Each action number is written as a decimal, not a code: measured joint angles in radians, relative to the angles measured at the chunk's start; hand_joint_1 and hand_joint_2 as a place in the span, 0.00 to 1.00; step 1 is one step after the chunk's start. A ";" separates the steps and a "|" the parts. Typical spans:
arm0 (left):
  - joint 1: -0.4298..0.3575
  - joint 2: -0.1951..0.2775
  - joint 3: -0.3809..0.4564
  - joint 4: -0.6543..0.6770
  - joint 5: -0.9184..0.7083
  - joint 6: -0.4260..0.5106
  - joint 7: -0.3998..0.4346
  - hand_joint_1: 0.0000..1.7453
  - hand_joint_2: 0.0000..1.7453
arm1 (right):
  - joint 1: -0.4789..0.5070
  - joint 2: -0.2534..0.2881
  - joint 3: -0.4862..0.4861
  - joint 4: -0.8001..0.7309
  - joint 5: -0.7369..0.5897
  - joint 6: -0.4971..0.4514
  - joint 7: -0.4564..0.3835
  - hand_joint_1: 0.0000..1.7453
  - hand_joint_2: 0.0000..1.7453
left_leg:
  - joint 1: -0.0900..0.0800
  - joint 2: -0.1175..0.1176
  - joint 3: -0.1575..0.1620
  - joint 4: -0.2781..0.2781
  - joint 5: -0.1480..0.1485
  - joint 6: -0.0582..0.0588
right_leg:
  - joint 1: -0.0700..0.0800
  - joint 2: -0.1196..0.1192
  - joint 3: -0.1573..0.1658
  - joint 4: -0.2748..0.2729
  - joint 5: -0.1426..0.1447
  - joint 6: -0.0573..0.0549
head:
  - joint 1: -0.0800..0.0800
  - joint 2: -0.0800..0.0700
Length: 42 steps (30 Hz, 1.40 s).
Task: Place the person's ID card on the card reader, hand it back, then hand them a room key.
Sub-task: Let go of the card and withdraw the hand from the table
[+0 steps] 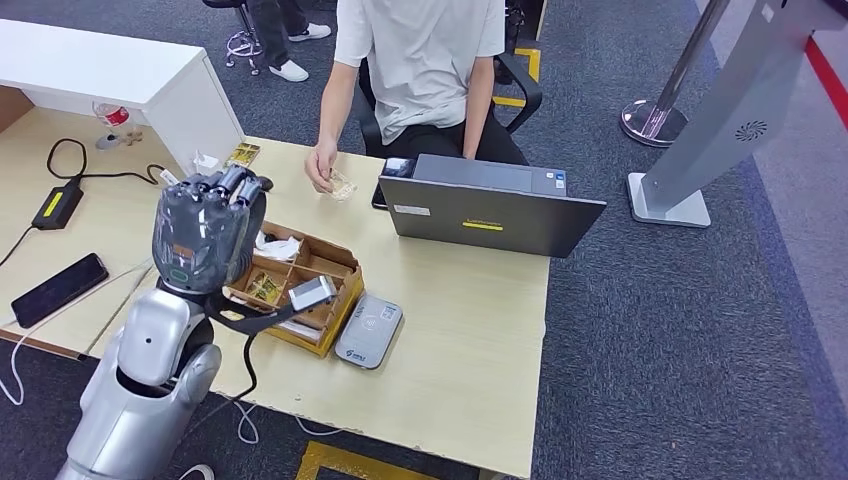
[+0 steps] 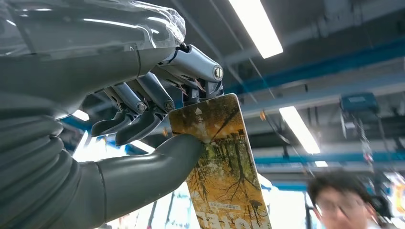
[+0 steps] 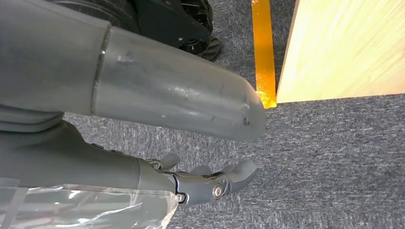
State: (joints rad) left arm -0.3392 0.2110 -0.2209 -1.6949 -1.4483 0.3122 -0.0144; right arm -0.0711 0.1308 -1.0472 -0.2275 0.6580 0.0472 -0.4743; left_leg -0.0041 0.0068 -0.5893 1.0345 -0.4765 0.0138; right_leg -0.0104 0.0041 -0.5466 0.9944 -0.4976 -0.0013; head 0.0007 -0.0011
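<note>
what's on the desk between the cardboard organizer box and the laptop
Bare desktop in the head view, between the organizer box and the laptop. The card reader sits beside the box, nearer the robot.

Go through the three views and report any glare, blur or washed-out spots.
Head view: even light, sharp, no strong shadows on the table. Left wrist view: ceiling lights blow out white; the person behind is blurred, while the left robot hand and its card stay sharp. Right wrist view: sharp, with glare on the plastic wrap.
</note>
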 joint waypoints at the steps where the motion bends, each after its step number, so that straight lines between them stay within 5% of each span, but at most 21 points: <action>1: -0.041 0.001 0.000 0.017 -0.013 -0.010 0.009 1.00 1.00 | -0.002 0.000 0.000 0.000 0.006 0.002 0.001 0.00 0.00 | 0.000 0.000 0.000 0.000 0.000 0.000 | 0.000 0.000 0.000 0.000 0.000 0.000 | 0.000 0.000; 8: -0.276 0.003 -0.031 0.283 -0.063 -0.009 0.096 1.00 1.00 | -0.020 0.000 0.013 0.001 0.041 0.009 0.025 0.00 0.00 | 0.000 0.001 0.000 0.000 0.002 -0.001 | 0.000 0.001 0.000 0.000 0.002 0.001 | 0.000 0.000; 15: -0.355 -0.001 -0.060 0.479 -0.063 0.004 0.133 1.00 1.00 | -0.021 0.000 0.027 0.004 0.051 0.004 0.041 0.00 0.00 | 0.000 0.002 0.000 0.000 0.001 -0.001 | 0.000 0.002 -0.001 0.000 0.002 0.001 | 0.000 0.000; 19: -0.366 -0.003 -0.061 0.535 -0.063 0.009 0.138 0.00 1.00 | -0.020 0.000 0.028 0.006 0.054 0.000 0.044 0.00 0.00 | 0.000 0.002 0.000 0.000 0.001 -0.001 | 0.000 0.002 -0.001 0.000 0.002 0.001 | 0.000 0.000; 32: -0.315 0.005 -0.061 0.520 -0.041 0.051 0.090 0.00 1.00 | -0.012 0.000 0.026 0.009 0.041 0.003 0.045 0.00 0.00 | 0.000 0.002 -0.001 0.000 0.001 -0.001 | -0.001 0.002 -0.001 0.000 0.002 0.001 | 0.000 0.000; 38: -0.097 0.067 -0.020 0.249 0.179 0.097 -0.016 0.00 1.00 | 0.001 0.000 0.007 0.010 0.010 0.002 0.034 0.00 0.00 | -0.001 0.005 -0.001 -0.001 -0.001 -0.002 | 0.000 0.005 -0.002 0.000 0.000 0.000 | 0.001 0.000; 42: 0.116 0.132 0.130 0.061 0.427 0.102 -0.133 0.00 1.00 | 0.012 0.000 -0.017 0.010 -0.009 0.001 0.033 0.00 0.00 | -0.001 0.007 -0.001 -0.002 -0.002 -0.003 | 0.000 0.007 -0.003 0.001 -0.001 -0.002 | 0.001 0.000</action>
State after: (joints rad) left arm -0.2227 0.3428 -0.0904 -1.6334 -1.0211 0.4140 -0.1472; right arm -0.0594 0.1308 -1.0640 -0.2174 0.6491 0.0481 -0.4415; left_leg -0.0048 0.0142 -0.5900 1.0324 -0.4788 0.0106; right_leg -0.0108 0.0114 -0.5491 0.9952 -0.4990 -0.0028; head 0.0014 -0.0011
